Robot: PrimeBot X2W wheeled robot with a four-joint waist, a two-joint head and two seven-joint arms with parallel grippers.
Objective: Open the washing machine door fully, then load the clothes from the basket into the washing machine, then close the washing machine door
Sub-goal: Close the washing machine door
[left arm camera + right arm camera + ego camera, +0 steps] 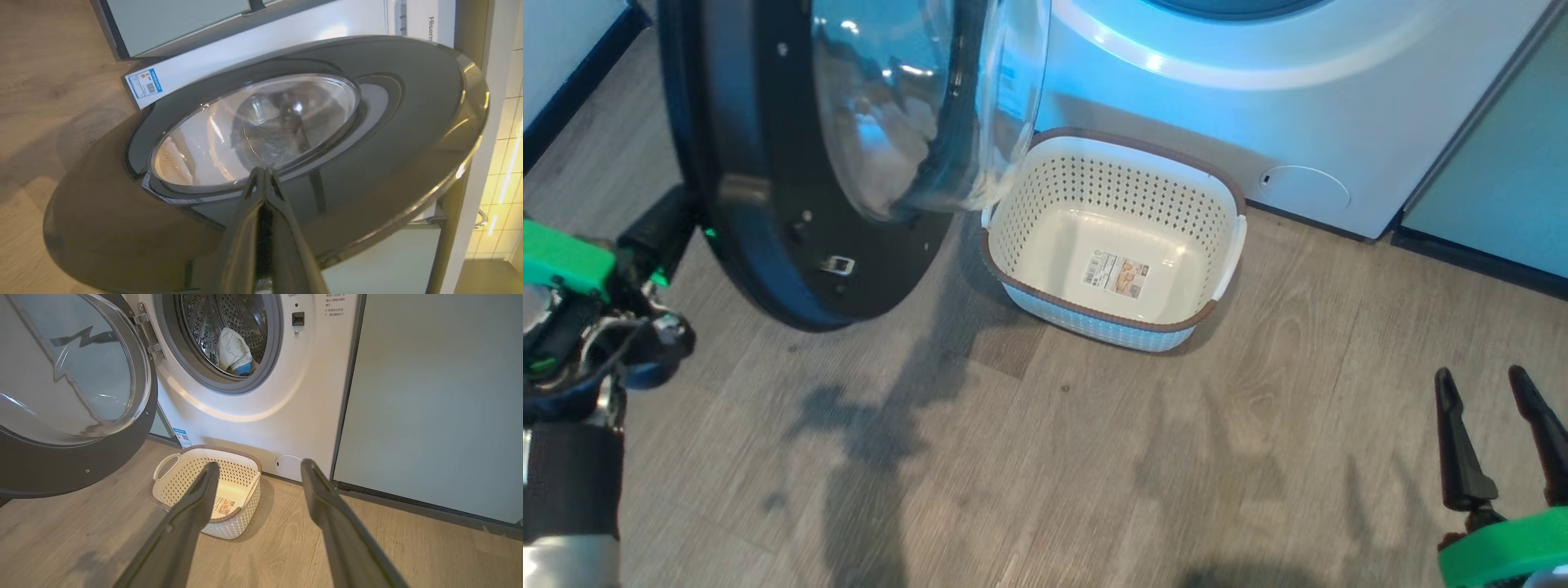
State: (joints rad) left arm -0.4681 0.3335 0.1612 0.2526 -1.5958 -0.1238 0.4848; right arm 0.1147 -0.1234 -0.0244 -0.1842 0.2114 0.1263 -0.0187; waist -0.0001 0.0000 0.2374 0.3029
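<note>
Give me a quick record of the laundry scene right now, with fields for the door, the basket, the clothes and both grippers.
washing machine door: open, standing out from the washing machine
basket: empty, on the floor in front of the machine
clothes: inside the drum
left gripper: shut, at the door's outer face; contact unclear
right gripper: open, holding nothing
left to do: close the door
</note>
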